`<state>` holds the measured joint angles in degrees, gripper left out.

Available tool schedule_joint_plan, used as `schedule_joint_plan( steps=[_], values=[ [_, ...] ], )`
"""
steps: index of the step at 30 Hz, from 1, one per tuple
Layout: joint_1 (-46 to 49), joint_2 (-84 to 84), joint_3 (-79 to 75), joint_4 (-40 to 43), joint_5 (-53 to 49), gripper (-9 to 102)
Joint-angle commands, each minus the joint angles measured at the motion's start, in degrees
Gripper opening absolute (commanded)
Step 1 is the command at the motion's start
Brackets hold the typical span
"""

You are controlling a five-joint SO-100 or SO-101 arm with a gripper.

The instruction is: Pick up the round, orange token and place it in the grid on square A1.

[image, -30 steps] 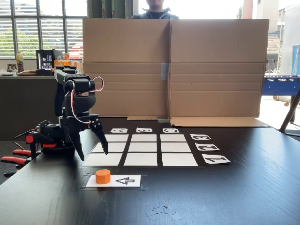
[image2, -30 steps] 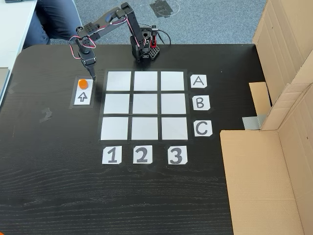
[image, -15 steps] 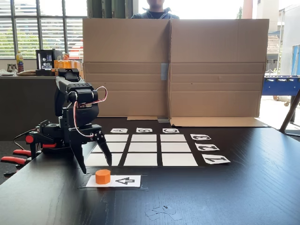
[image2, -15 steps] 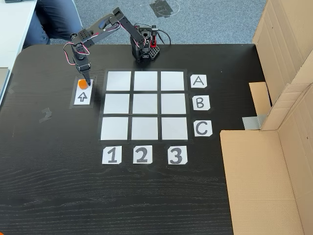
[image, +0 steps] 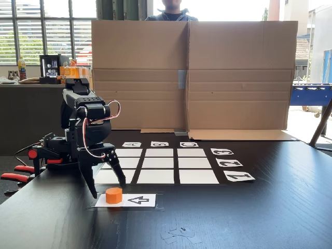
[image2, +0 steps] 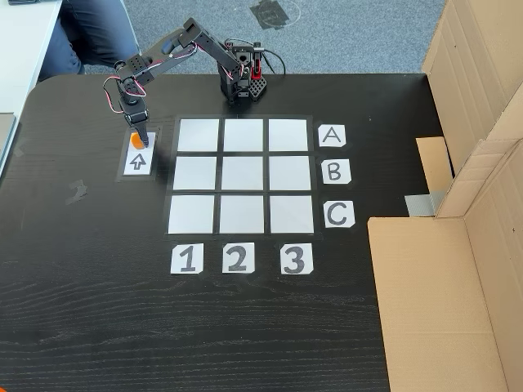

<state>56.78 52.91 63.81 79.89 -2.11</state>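
Fixed view: short orange token

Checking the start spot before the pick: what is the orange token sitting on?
The token rests on a white card with a black arrow, lying on the dark table. The open pincer straddles it from above. The card beneath the token is mostly in view.
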Motion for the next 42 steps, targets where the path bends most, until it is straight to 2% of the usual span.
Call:
schedule_joint_plan(
  steps=[1, 25, 42],
  values=[
    [-0.8, 0.0, -3.1, 0.2, -0.4, 30],
    [-2.3, -1.9, -4.2, -0.4, -0.1, 23],
    [-1.9, -1.3, -6.3, -0.4, 0.0, 25]
  ],
)
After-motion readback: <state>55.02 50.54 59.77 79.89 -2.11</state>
